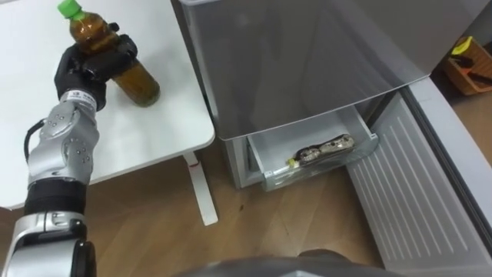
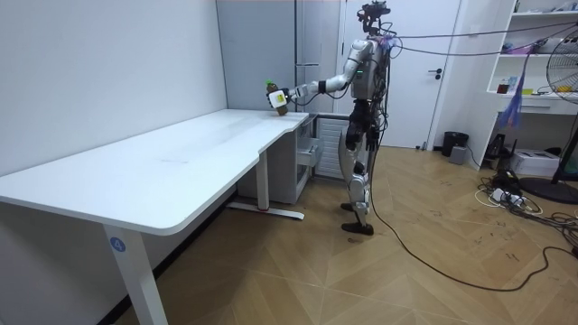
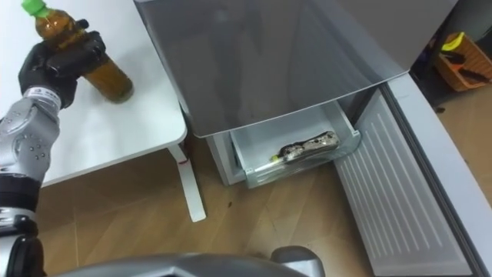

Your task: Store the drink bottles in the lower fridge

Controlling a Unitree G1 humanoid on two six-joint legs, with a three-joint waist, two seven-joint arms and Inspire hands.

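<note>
A brown drink bottle with a green cap is tilted above the white table. My left hand is shut on its middle, black fingers wrapped round it. In the right eye view the same bottle sits in the left hand. The room view shows me standing in front of the fridge, left arm stretched out over the table's far end with the bottle. The grey fridge has its lower door swung open and a clear drawer pulled out, holding a drink bottle lying on its side.
The table's edge and its white leg lie to my left, beside the fridge. An orange box stands at the far right on the wooden floor. In the room view a long white desk runs toward the camera, with shelves and a fan at the right.
</note>
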